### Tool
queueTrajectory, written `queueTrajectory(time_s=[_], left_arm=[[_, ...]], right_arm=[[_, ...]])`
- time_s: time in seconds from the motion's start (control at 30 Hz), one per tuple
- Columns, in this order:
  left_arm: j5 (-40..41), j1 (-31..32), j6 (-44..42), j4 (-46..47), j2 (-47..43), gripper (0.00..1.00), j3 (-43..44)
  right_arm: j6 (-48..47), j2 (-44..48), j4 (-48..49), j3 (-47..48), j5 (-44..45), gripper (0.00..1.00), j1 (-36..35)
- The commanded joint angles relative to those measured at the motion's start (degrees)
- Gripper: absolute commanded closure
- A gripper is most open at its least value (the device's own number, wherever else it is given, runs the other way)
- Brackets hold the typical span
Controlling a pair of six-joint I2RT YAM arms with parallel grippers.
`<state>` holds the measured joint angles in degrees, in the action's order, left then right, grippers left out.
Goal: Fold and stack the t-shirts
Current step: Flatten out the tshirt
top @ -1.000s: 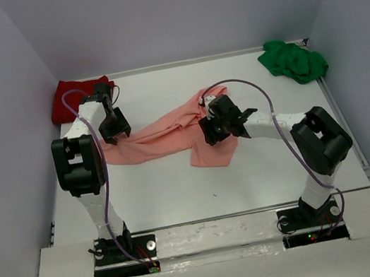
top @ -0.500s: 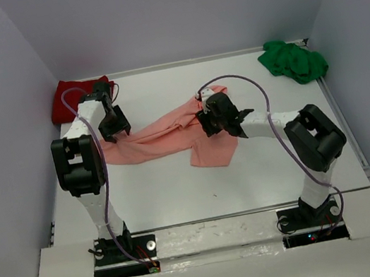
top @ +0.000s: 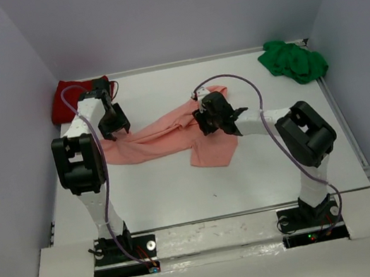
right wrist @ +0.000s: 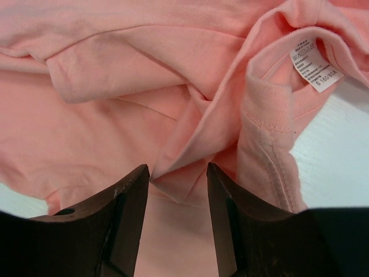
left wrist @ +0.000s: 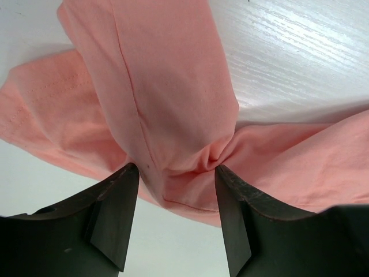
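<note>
The salmon-pink t-shirt (top: 163, 134) lies crumpled in a long band across the middle of the table. My left gripper (top: 115, 125) is open over the shirt's left end; in the left wrist view a bunched fold of the shirt (left wrist: 173, 115) lies between the spread fingertips of the gripper (left wrist: 176, 176). My right gripper (top: 207, 119) is open over the shirt's right part near the collar; in the right wrist view a folded corner of the shirt (right wrist: 190, 144) sits between the fingertips of the gripper (right wrist: 177, 176), with the collar label (right wrist: 314, 64) beside it. The dark red t-shirt (top: 69, 98) lies at the back left. The bright green t-shirt (top: 292, 61) lies at the back right.
Grey walls close in the white table (top: 180, 189) on the left, back and right. The arm bases stand at the near edge.
My right gripper has moved left and towards the back along the pink shirt, nearer its collar. My left gripper has shifted slightly towards the back. The shirt has barely moved.
</note>
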<state>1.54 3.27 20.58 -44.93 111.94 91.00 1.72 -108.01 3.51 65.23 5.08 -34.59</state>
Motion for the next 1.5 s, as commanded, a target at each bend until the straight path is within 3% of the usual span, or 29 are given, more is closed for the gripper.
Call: queueTrajectory(time_s=[0.0, 0.2, 0.27, 0.3, 0.43, 0.53, 0.77, 0.93, 1.17, 1.47], left_arm=[[0.3, -0.1, -1.2, -1.9, 0.1, 0.35, 3.0], [0.5, -0.1, -1.3, -2.3, 0.4, 0.35, 3.8], [0.6, -0.1, -1.3, -2.2, 0.4, 0.35, 3.7], [0.6, -0.1, -1.3, -2.1, 0.4, 0.35, 3.6], [0.5, -0.1, -1.2, -1.8, 0.3, 0.35, 3.4], [0.3, -0.1, -1.2, -1.7, 0.3, 0.35, 3.5], [-0.1, -0.1, -0.7, -1.0, -0.1, 0.34, 3.0], [0.0, -0.1, -0.3, -0.8, -0.9, 0.34, 2.0], [0.8, -0.1, 0.3, -0.7, -3.0, 0.32, 0.1], [2.2, -0.2, 1.2, -2.0, -4.1, 0.27, 0.4]], right_arm=[[0.0, -1.5, 3.1, 3.0, -0.5, 0.52, -0.4], [0.8, -2.5, 1.6, 3.1, -0.1, 0.75, -0.4], [1.7, -2.7, -0.2, 3.7, 0.0, 0.98, -0.4], [1.9, -3.0, -1.4, 4.2, 0.0, 1.0, -0.4], [4.5, -1.9, -7.9, 8.6, -2.8, 1.0, -0.4], [8.4, -1.0, -16.1, 17.4, -8.7, 1.0, -0.4], [21.9, -6.5, -35.7, 46.9, -26.7, 1.0, 3.6], [27.5, -15.6, -40.1, 64.5, -31.7, 1.0, 11.4], [27.6, -24.2, -41.3, 73.7, -29.3, 1.0, 17.6], [25.9, -25.9, -38.0, 75.1, -26.6, 1.0, 19.4]])
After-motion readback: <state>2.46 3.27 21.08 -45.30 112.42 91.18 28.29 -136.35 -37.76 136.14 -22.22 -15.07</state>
